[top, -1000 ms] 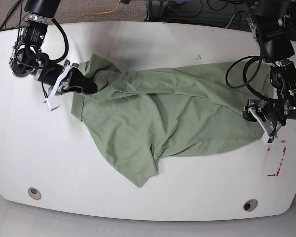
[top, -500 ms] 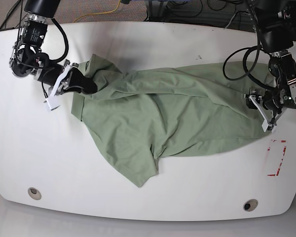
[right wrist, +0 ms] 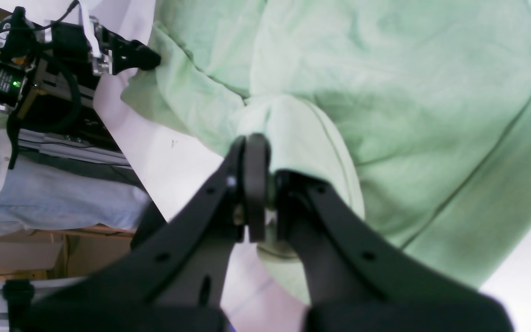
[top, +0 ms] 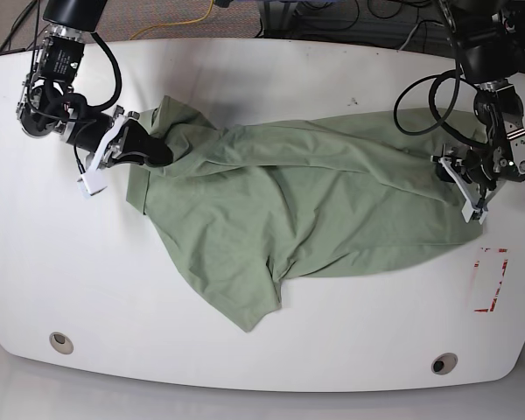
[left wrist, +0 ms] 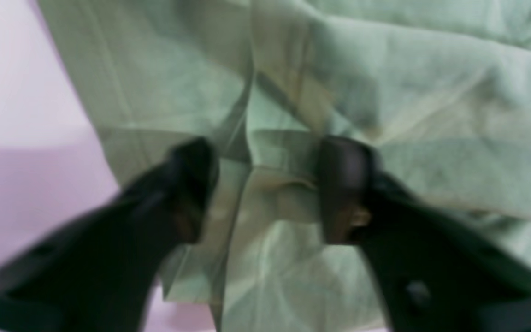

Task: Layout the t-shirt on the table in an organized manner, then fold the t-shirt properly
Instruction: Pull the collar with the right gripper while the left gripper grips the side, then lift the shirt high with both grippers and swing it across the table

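The pale sage-green soft-fabric t-shirt (top: pixel 289 210) sprawls rumpled mid-frame on the glossy white table (top: pixel 245 79). Right gripper (right wrist: pixel 261 184), at left, has its jaws pinched tight on a fabric fold. Left gripper (left wrist: pixel 265 189) hangs wide open, cloth lying between the jaws.

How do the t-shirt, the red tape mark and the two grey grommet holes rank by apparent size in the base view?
1. t-shirt, by far the largest.
2. red tape mark.
3. The left grommet hole and right grommet hole look alike, so they go unranked.
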Robot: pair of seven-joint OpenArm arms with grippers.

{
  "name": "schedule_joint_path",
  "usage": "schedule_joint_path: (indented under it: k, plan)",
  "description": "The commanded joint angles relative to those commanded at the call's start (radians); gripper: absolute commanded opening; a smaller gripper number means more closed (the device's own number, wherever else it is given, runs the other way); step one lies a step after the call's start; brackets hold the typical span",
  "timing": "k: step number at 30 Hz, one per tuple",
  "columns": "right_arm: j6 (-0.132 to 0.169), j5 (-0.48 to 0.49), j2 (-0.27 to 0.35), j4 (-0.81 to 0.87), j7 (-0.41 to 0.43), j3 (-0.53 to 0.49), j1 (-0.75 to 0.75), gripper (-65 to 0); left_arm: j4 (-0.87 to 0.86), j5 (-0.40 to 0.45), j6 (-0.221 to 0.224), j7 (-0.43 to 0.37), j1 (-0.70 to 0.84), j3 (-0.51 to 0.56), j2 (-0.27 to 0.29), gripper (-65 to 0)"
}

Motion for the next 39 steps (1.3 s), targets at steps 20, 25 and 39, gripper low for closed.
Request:
schedule_joint_path:
  k: [20, 25, 39]
  plan:
    - [0.0, 0.0, -0.002, -0.002, 0.0, 0.0, 0.0, -64.4, 0.123, 0.006, -0.16, 0.097, 0.023, -0.005, -0.005, -51.4]
    - [0.0, 0.0, -0.002, -0.002, 0.0, 0.0, 0.0, -64.4, 0.124, 0.003, -0.166, 0.097, 0.026, -0.005, -0.005, -57.1]
    - [0.0, 0.0, -0.002, -0.002, 0.0, 0.0, 0.002, -64.4, 0.143, 0.002, -0.166, 0.097, 0.025, -0.005, -0.005, -64.6]
